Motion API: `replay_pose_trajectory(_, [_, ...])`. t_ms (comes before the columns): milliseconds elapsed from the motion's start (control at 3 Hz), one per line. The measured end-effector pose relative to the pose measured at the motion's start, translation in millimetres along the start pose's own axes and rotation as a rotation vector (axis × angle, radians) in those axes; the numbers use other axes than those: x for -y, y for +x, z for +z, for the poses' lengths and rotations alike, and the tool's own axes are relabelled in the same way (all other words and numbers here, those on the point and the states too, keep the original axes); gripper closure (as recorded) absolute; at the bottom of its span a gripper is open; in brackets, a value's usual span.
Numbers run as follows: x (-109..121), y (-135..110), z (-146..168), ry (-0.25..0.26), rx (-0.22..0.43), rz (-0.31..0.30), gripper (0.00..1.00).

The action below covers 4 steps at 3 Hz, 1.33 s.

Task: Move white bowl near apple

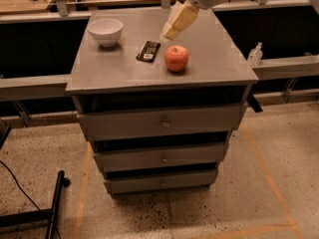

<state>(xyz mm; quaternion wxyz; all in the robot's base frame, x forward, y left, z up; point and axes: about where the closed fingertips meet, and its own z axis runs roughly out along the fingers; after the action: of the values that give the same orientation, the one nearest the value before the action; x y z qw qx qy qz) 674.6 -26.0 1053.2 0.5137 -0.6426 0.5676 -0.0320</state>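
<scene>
The white bowl (105,31) stands upright at the back left of the grey cabinet top (209,49). The red-orange apple (176,58) sits near the middle front of the top. My gripper (169,34) hangs from the white arm at the upper right, above the top, just up and left of the apple and right of the bowl. It holds nothing that I can see.
A flat black packet (148,51) lies between bowl and apple. The cabinet has three drawers (162,123) below. A small clear bottle (255,55) stands on a rail at the right. A wooden bench runs behind. A black stand leg (55,208) lies on the floor at left.
</scene>
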Motion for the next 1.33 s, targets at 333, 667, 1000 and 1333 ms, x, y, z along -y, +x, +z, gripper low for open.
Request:
replay_pose_trajectory(333, [20.5, 23.0, 36.2, 0.092, 0.024, 0.059, 0.00])
replay_pose_trajectory(667, [37.7, 50.1, 79.6, 0.170, -0.030, 0.119, 0.00])
replay_pose_trajectory(1000, [54.7, 74.1, 114.3, 0.225, -0.121, 0.157, 0.00])
replay_pose_trajectory(1333, [66.9, 86.2, 156.3, 0.241, -0.151, 0.288, 0.00])
